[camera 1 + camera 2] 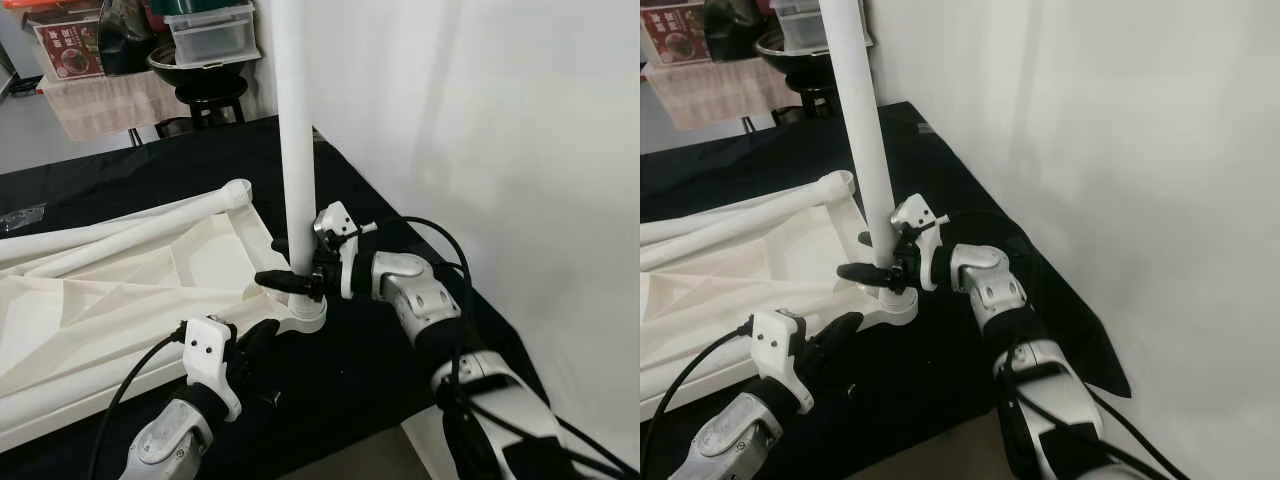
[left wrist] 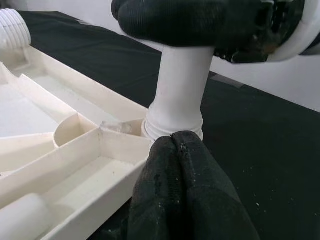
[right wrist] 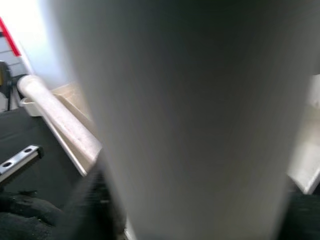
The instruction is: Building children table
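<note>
An upside-down white plastic tabletop (image 1: 120, 290) lies on a black cloth. A white table leg (image 1: 297, 150) stands upright in the tabletop's near corner socket (image 1: 305, 318). My right gripper (image 1: 290, 262) is shut on this leg just above the socket, one finger on each side. In the right wrist view the leg (image 3: 190, 120) is very close and blurred. My left gripper (image 1: 262, 335) is shut with nothing between its fingers. Its tips (image 2: 185, 200) rest by the threaded collar (image 2: 172, 125) at the leg's base. A second white leg (image 1: 130, 225) lies along the tabletop's far edge.
The black-covered work surface (image 1: 400, 200) ends at a white wall (image 1: 520, 150) on my right and drops off at its front edge near my arms. Behind it stand a stool with a bowl (image 1: 200, 75), plastic drawers (image 1: 210, 30) and a cloth-draped box (image 1: 100, 100).
</note>
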### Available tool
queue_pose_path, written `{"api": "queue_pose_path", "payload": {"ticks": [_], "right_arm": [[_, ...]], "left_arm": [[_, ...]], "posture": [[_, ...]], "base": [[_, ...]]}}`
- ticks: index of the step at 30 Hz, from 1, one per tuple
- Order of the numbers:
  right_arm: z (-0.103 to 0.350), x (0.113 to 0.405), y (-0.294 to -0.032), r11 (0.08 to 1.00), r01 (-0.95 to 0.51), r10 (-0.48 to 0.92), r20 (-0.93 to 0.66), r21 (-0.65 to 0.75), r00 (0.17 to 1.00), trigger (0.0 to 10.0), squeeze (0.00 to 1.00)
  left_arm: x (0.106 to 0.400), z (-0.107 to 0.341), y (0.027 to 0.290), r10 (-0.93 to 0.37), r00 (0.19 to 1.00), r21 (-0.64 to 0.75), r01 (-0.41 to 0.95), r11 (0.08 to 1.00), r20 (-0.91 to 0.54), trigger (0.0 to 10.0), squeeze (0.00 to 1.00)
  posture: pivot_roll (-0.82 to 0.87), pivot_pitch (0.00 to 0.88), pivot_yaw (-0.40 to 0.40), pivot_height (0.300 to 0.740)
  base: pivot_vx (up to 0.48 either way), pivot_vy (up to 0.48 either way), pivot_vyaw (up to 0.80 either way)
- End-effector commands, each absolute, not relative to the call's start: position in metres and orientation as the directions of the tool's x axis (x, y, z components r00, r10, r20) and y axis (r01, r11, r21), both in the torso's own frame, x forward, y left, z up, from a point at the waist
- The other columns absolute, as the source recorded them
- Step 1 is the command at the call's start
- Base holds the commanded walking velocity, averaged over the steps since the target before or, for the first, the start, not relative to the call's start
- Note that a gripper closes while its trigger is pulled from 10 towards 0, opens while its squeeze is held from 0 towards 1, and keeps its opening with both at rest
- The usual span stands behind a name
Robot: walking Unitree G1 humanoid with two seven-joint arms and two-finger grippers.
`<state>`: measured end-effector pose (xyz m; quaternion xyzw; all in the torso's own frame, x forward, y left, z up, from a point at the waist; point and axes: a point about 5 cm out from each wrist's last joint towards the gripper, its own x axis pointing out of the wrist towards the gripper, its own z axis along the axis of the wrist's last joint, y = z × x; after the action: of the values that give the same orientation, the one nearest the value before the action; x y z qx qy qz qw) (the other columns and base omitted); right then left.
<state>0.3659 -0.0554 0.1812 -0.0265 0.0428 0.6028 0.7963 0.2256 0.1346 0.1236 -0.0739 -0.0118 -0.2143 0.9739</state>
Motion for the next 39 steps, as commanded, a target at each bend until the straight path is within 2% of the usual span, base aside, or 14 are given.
{"api": "queue_pose_path", "payload": {"ticks": [1, 13, 14, 15, 16, 18, 22, 26, 27, 28, 29, 31, 32, 39], "right_arm": [[0.183, 0.364, -0.048, 0.223, -0.975, 0.972, -0.082, 0.01, 0.222, 0.0, 0.0], [0.169, 0.364, -0.074, 0.37, -0.929, 0.927, -0.062, -0.025, 0.371, 0.0, 0.0], [0.162, 0.362, -0.077, 0.471, -0.881, 0.879, -0.071, -0.031, 0.472, 0.0, 0.0], [0.154, 0.366, -0.084, 0.767, -0.641, 0.636, -0.091, -0.031, 0.766, 0.0, 0.0], [0.148, 0.366, -0.095, 0.917, -0.396, 0.39, -0.112, -0.043, 0.914, 0.0, 0.0], [0.145, 0.364, -0.104, 0.973, -0.223, 0.214, -0.126, -0.058, 0.969, 0.0, 0.0], [0.136, 0.335, -0.06, 0.873, -0.484, 0.478, -0.103, -0.054, 0.873, 0.0, 0.0], [0.134, 0.339, -0.056, 0.857, -0.514, 0.506, -0.116, -0.048, 0.855, 0.0, 0.0], [0.133, 0.341, -0.057, 0.866, -0.498, 0.488, -0.128, -0.054, 0.863, 3.2, 0.0], [0.133, 0.341, -0.057, 0.866, -0.498, 0.488, -0.128, -0.054, 0.863, 3.2, 0.0], [0.134, 0.341, -0.057, 0.856, -0.513, 0.502, -0.136, -0.061, 0.854, 10.0, 0.0], [0.135, 0.342, -0.056, 0.848, -0.526, 0.514, -0.141, -0.066, 0.846, 10.0, 0.0], [0.139, 0.341, -0.056, 0.836, -0.546, 0.536, -0.131, -0.055, 0.834, 10.0, 1.0], [0.165, 0.343, -0.044, 0.688, -0.725, 0.724, -0.042, -0.019, 0.688, 10.0, 1.0]], "left_arm": [[0.224, 0.12, 0.135, -0.415, 0.909, -0.141, 0.416, 0.898, 0.042, 10.0, 0.0], [0.222, 0.121, 0.135, -0.417, 0.908, -0.146, 0.419, 0.896, 0.046, 10.0, 0.0], [0.221, 0.122, 0.136, -0.419, 0.907, -0.148, 0.421, 0.895, 0.047, 10.0, 0.0], [0.22, 0.123, 0.137, -0.42, 0.906, -0.149, 0.423, 0.894, 0.047, 10.0, 0.0], [0.219, 0.123, 0.138, -0.421, 0.906, -0.149, 0.423, 0.894, 0.047, 10.0, 0.0], [0.219, 0.123, 0.138, -0.422, 0.906, -0.148, 0.424, 0.894, 0.047, 10.0, 0.0], [0.221, 0.123, 0.139, -0.427, 0.903, -0.149, 0.429, 0.891, 0.043, 10.0, 0.0], [0.222, 0.123, 0.139, -0.431, 0.901, -0.149, 0.432, 0.889, 0.043, 10.0, 0.0], [0.222, 0.123, 0.14, -0.425, 0.904, -0.147, 0.427, 0.892, 0.045, 10.0, 0.0], [0.222, 0.123, 0.14, -0.425, 0.904, -0.147, 0.427, 0.892, 0.045, 10.0, 0.0], [0.222, 0.124, 0.14, -0.417, 0.908, -0.147, 0.419, 0.896, 0.047, 10.0, 0.0], [0.222, 0.124, 0.14, -0.411, 0.91, -0.146, 0.414, 0.899, 0.049, 10.0, 0.0], [0.223, 0.124, 0.14, -0.409, 0.911, -0.147, 0.411, 0.899, 0.05, 10.0, 0.0], [0.224, 0.124, 0.139, -0.417, 0.908, -0.154, 0.419, 0.895, 0.05, 10.0, 0.0]], "posture": [[-0.01, 0.013, 0.017, 0.74], [-0.02, 0.041, 0.032, 0.74], [-0.03, 0.051, 0.03, 0.74], [-0.04, 0.061, 0.031, 0.74], [-0.04, 0.061, 0.031, 0.74], [-0.04, 0.061, 0.031, 0.74], [-0.04, 0.059, 0.042, 0.74], [-0.05, 0.055, 0.039, 0.74], [-0.05, 0.055, 0.039, 0.74], [-0.05, 0.055, 0.039, 0.74], [-0.05, 0.058, 0.042, 0.74], [-0.05, 0.058, 0.042, 0.74], [-0.05, 0.056, 0.039, 0.74], [-0.04, 0.045, 0.04, 0.74]], "base": [[0.0, 0.0, 0.0], [0.0, 0.0, 0.0], [0.0, 0.0, 0.0], [0.0, 0.0, 0.0], [0.0, 0.0, 0.0], [0.0, 0.0, 0.0], [0.0, 0.0, 0.0], [0.0, 0.0, 0.0], [0.0, 0.0, 0.0], [0.0, 0.0, 0.0], [0.0, 0.0, 0.0], [0.0, 0.0, 0.0], [0.0, 0.0, 0.0], [0.0, 0.0, 0.0]]}}
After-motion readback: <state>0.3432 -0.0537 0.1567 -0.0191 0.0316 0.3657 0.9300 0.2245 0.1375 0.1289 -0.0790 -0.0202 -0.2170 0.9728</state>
